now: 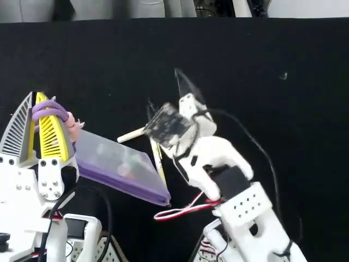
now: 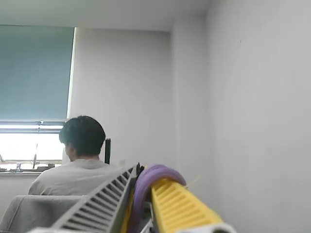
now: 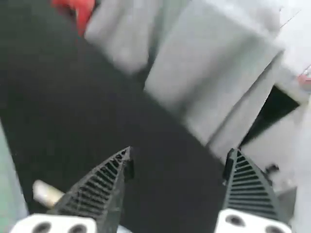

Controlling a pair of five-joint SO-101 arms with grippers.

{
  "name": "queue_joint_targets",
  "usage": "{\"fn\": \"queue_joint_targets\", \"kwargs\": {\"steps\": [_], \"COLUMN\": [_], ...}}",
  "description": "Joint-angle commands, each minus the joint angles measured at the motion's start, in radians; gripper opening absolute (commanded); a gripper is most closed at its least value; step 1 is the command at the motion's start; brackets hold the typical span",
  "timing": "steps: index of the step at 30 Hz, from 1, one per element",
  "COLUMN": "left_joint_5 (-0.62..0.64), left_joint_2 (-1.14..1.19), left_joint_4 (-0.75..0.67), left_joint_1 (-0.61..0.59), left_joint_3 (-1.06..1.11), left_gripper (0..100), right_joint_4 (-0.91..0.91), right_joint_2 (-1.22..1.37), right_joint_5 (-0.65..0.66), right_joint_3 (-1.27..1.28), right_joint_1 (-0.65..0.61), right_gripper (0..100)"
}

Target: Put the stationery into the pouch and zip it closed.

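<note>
A clear pouch (image 1: 114,161) with purple trim hangs tilted above the black table, some small items faintly visible inside. My left gripper (image 1: 37,99), with one grey and one yellow finger, points up and is shut; in the left wrist view a purple cord loops around the yellow finger. My right gripper (image 1: 163,88) with black fingers stands open just right of the pouch, above the table. A cream stick (image 1: 131,135) and a yellow pencil (image 1: 158,158) lie beside the pouch's right edge. The right gripper (image 3: 180,153) holds nothing, and the stick's end (image 3: 46,191) lies beside one finger.
The black table (image 1: 262,82) stretches bare to the back and right. Red and white cables (image 1: 185,208) trail from the right arm's base near the pouch's lower corner.
</note>
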Motion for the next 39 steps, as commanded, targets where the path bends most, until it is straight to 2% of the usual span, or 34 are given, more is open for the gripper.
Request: {"fn": "queue_joint_targets", "kwargs": {"steps": [1, 4, 8, 10, 14, 18, 22, 26, 30, 32, 35, 39], "left_joint_5": [0.008, 0.008, 0.008, 0.008, 0.017, 0.017, 0.017, 0.017, 0.017, 0.017, 0.018, 0.018], "left_joint_2": [0.0, 0.0, 0.0, 0.0, 0.0, 0.0, 0.0, 0.0, 0.0, 0.0, 0.0, 0.0], "left_joint_4": [-0.015, -0.015, -0.014, -0.014, -0.014, -0.015, -0.017, -0.015, -0.015, -0.015, -0.015, -0.017], "left_joint_1": [-0.001, -0.001, -0.01, -0.067, -0.147, -0.147, -0.148, -0.148, -0.148, -0.148, -0.148, -0.147], "left_joint_3": [0.005, 0.016, 0.018, 0.018, 0.03, 0.082, 0.134, 0.173, 0.193, 0.193, 0.197, 0.234], "left_gripper": [3, 3, 3, 3, 3, 3, 3, 3, 3, 3, 3, 3], "right_joint_4": [0.003, -0.043, -0.189, -0.236, -0.299, -0.35, -0.331, -0.173, 0.048, 0.095, 0.069, -0.074], "right_joint_2": [-0.022, -0.022, -0.019, 0.007, 0.157, 0.407, 0.696, 0.923, 0.997, 0.997, 1.012, 1.04], "right_joint_5": [0.204, 0.311, 0.342, 0.342, 0.342, 0.334, 0.282, 0.281, 0.304, 0.325, 0.322, 0.322], "right_joint_3": [0.162, 0.272, 0.384, 0.406, 0.375, 0.219, -0.015, -0.266, -0.441, -0.466, -0.453, -0.378], "right_joint_1": [0.031, 0.032, 0.089, 0.115, 0.123, 0.118, 0.117, 0.101, 0.095, 0.103, 0.106, 0.112], "right_gripper": [28.6, 28.6, 28.6, 28.6, 28.6, 28.6, 28.6, 28.6, 28.6, 28.6, 28.6, 28.6]}}
